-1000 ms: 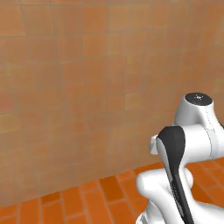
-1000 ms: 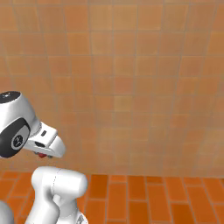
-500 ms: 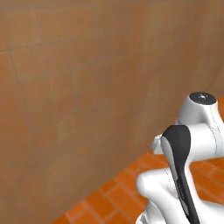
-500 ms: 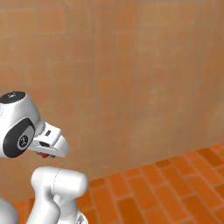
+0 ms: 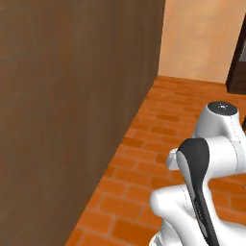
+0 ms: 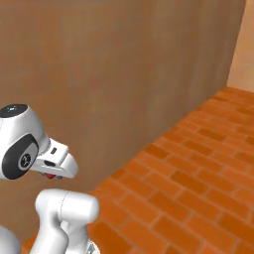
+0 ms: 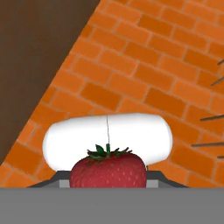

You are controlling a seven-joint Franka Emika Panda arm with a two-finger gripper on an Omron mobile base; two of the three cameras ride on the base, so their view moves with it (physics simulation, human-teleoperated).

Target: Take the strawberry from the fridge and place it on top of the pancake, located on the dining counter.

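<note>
The strawberry [image 7: 108, 169] is bright red with a green leafy top. It sits low in the hand view, clamped in my gripper [image 7: 108, 183], whose fingertips show on either side of it. From the right base view, the gripper [image 6: 51, 173] hangs under the white hand at the left, with a red speck of the strawberry [image 6: 50, 175] showing beneath it. The arm is folded close over the base. The fridge, the pancake and the dining counter are out of view.
A tall brown wall stands close on the left and fills much of the right base view [image 6: 114, 74]. An orange brick floor [image 5: 158, 120] stretches ahead to a beige wall [image 5: 202, 38]. A dark piece of furniture [image 5: 239, 62] is at the far right edge.
Both base views have swung: the camera turned with the base, from facing a tan tiled wall to looking along it over open brick floor. The strawberry stays in the gripper.
</note>
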